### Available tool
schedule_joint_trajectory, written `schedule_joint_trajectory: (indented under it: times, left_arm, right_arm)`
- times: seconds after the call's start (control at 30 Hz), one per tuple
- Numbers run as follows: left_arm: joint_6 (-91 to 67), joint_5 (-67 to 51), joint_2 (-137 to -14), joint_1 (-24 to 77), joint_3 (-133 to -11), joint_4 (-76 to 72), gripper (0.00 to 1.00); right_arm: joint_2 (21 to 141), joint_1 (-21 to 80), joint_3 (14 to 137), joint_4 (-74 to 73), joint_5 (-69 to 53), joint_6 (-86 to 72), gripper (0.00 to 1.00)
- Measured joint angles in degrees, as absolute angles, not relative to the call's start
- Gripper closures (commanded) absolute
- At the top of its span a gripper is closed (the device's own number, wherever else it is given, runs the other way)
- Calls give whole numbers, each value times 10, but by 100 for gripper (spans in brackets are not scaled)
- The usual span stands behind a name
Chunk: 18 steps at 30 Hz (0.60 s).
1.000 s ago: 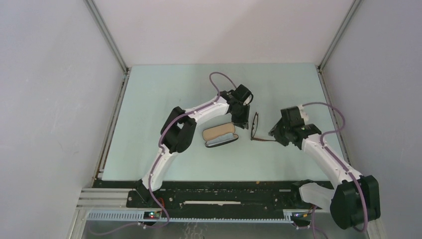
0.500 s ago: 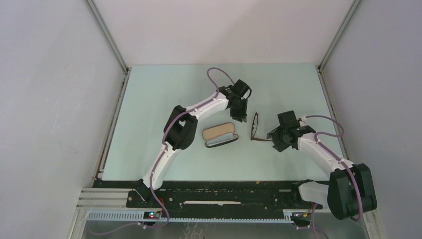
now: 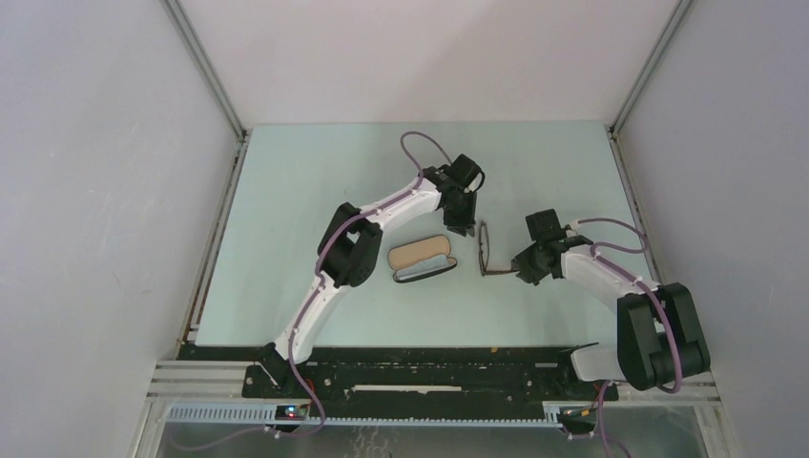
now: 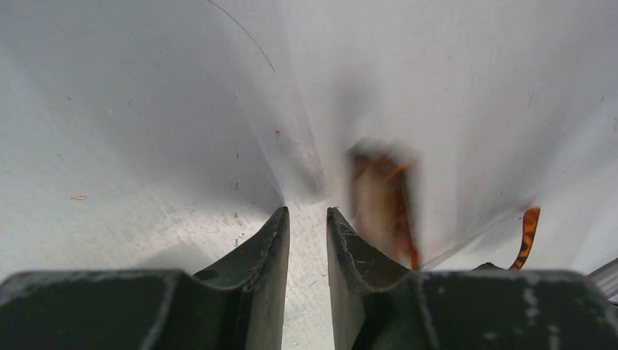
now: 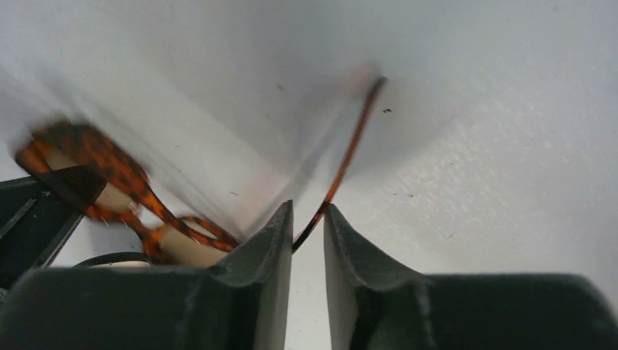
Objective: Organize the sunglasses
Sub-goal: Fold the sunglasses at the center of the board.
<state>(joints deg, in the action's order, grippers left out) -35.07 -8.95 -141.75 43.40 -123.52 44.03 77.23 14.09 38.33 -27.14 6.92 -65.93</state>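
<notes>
The brown-framed sunglasses (image 3: 486, 248) stand on the table's middle, one thin temple arm reaching right. My right gripper (image 3: 521, 271) is low at that arm. In the right wrist view the temple arm (image 5: 350, 146) runs slantwise between the fingertips of the right gripper (image 5: 307, 208), whose jaws stand a narrow gap apart; the blurred mottled frame (image 5: 109, 182) lies to the left. My left gripper (image 3: 466, 229) hovers at the frame's far end. In the left wrist view the left gripper (image 4: 306, 213) is slightly open and empty, the blurred sunglasses (image 4: 382, 200) just right of it.
An oblong black case with tan lining (image 3: 423, 259) lies open just left of the sunglasses, near the left arm's elbow. Grey walls close in the pale green table (image 3: 315, 191) on three sides. A black rail (image 3: 429, 367) runs along the near edge.
The right gripper has moved down to the temple arm, and its jaws have narrowed round it. The sunglasses have shifted slightly left. The left gripper has barely moved.
</notes>
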Motion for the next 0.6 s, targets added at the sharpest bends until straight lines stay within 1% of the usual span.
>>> schedule_joint_trajectory:
  times: [0.07, 0.1, 0.37, 0.6]
  left_arm:
    - [-350, -88, -1419, 436, -1240, 444, 70]
    - [-350, -87, -1421, 438, -1244, 446, 70]
    - [-350, -92, -1424, 453, -1252, 453, 69]
    - [-350, -99, -1429, 462, -1263, 458, 69]
  right_arm:
    - [776, 141, 390, -270, 70, -648, 95]
    - [778, 141, 395, -269, 71, -638, 99]
    - [806, 150, 423, -259, 74, -583, 100]
    - [814, 194, 441, -274, 99, -557, 100]
